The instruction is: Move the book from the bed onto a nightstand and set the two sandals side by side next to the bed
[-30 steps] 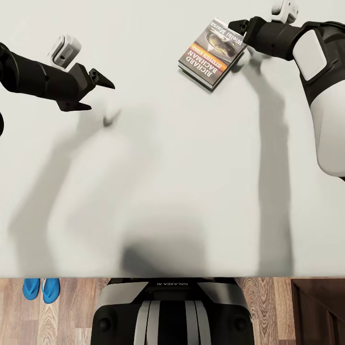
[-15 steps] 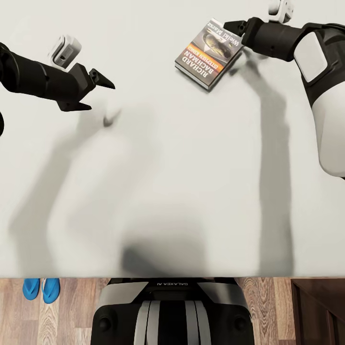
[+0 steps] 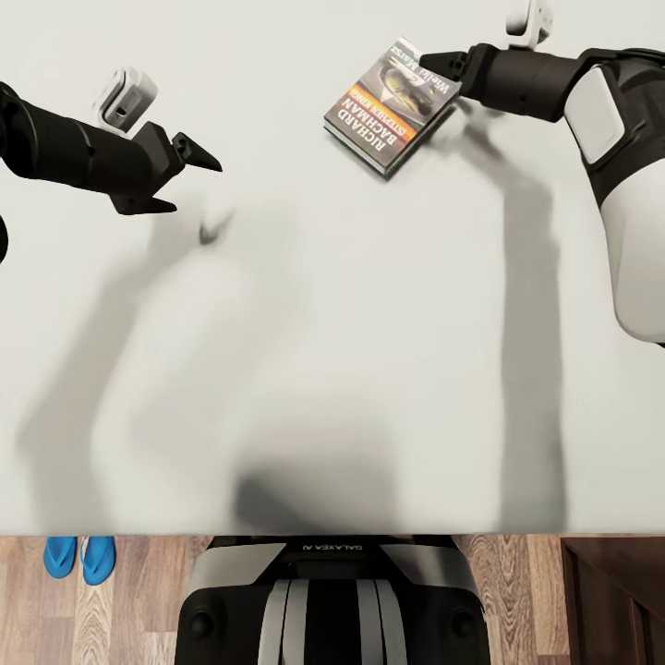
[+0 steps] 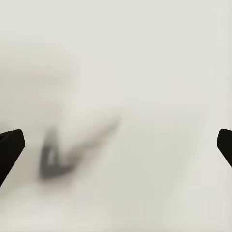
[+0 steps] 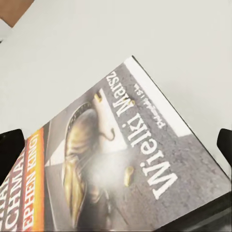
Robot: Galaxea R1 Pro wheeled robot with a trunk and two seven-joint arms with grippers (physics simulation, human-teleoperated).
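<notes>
The book (image 3: 392,104) lies face up on the white mattress of the bed (image 3: 332,314), slightly right of centre. My right gripper (image 3: 434,70) is open at the book's far right corner, one finger over the cover. In the right wrist view the book (image 5: 96,159) lies between the spread black fingertips (image 5: 10,145) of that right gripper (image 5: 116,145). My left gripper (image 3: 198,188) hovers open and empty above bare mattress at the left; the left wrist view has this left gripper (image 4: 116,145) with sheet between its tips. Both blue sandals (image 3: 79,558) lie side by side on the floor beside the bed, at lower left.
A dark brown nightstand (image 3: 614,600) stands at the lower right corner, against the bed's near edge. Wooden floor (image 3: 139,600) runs along that edge on both sides of my base (image 3: 332,600). Shadows of both arms fall across the mattress.
My right gripper has moved left, and the book has slid left and turned slightly with it. The left arm and the sandals have stayed put.
</notes>
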